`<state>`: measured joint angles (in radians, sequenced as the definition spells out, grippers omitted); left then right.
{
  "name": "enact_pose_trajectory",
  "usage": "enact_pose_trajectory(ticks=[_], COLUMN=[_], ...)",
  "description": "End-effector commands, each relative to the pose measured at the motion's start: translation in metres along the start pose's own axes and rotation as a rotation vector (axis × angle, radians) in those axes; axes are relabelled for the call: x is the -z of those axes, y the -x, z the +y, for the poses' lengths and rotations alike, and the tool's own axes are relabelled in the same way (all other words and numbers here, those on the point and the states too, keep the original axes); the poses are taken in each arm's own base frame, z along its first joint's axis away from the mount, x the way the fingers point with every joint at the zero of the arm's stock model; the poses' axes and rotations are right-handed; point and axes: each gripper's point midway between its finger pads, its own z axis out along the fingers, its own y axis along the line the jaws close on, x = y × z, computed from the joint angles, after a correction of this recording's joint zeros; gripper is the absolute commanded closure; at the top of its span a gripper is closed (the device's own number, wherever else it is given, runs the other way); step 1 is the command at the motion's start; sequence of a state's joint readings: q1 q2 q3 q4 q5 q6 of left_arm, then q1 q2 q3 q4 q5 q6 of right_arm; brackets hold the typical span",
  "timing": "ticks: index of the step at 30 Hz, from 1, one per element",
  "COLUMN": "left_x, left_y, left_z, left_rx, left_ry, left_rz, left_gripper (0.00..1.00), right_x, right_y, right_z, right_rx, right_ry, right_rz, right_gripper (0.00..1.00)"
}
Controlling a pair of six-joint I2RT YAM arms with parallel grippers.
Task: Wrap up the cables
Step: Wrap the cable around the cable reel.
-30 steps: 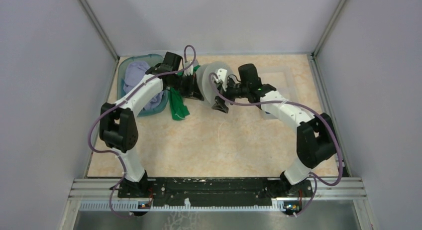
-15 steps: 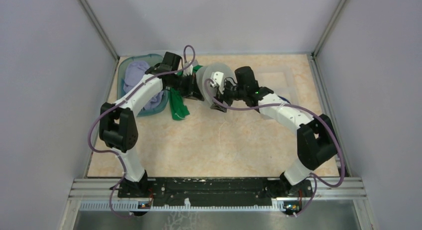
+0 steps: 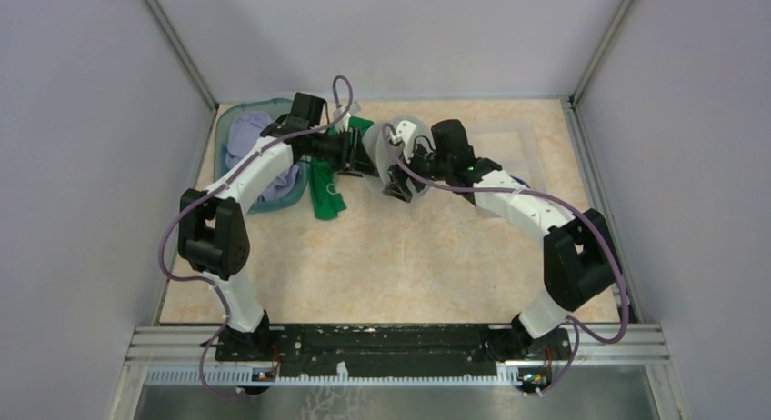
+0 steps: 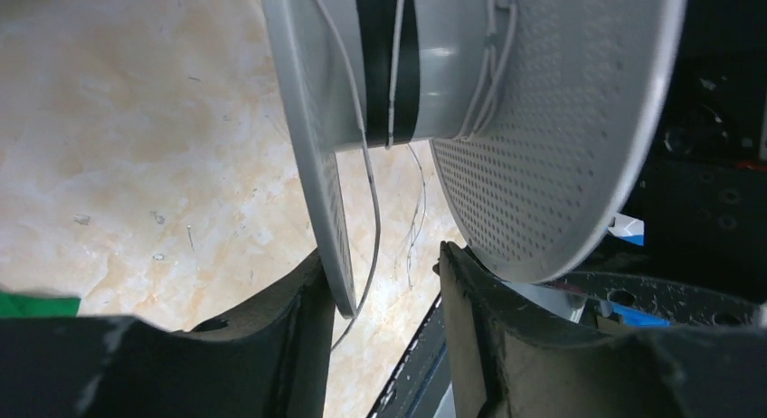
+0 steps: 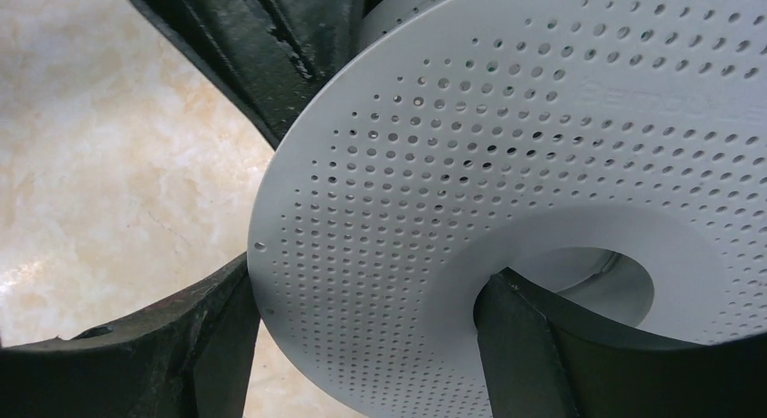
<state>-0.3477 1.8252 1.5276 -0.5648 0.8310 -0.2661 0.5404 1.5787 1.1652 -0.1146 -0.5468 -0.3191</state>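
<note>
cable point(image 4: 374, 210) lengthwise from spool point(image 4: 543, 147) toward left claw point(image 4: 382, 260)

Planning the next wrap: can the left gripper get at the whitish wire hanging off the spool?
Probably yes. The whitish wire hangs right between the open jaws of the left gripper; only a flange rim of the spool shares that gap and could get pinched with it.

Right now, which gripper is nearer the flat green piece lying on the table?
Left. The left gripper sits just beside the green piece; the right gripper is farther off, across the round pale-grey spool.
</note>
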Motion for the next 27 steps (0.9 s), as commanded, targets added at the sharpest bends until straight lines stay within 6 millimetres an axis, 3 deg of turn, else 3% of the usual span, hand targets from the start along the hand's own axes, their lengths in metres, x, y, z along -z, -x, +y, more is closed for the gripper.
enact_pose_trajectory(ticks=[1,11,15,23,27], left_x=[0.025,0.052,0.059,0.066,0.065], left_y=[0.015,0.002,-0.012,-0.015,-0.018], left_z=[-0.039,-0.022,-0.013,0.006,0.01], left_rx=[-0.154,-0.435,-0.583,-0.884,-0.947], left_ry=[-0.122,-0.05,-0.029,0.075,0.079], left_rz=[-0.083,-0.122,-0.096,-0.142,-0.139], left_gripper=[0.46,0.29,0.27,0.41,0.5], right_x=[0.009,0.026,0.032,0.041,0.042], right_y=[0.034,0.05,0.056,0.066,0.067], right_z=[-0.007,-0.015,-0.019,-0.019,-0.018], right_rx=[-0.021,-0.117,-0.136,-0.16,-0.174], right_ry=[-0.031,0.011,0.016,0.042,0.049], right_rz=[-0.067,-0.111,-0.126,-0.139,-0.139], right_gripper=[1.0,1.0,1.0,1.0,1.0])
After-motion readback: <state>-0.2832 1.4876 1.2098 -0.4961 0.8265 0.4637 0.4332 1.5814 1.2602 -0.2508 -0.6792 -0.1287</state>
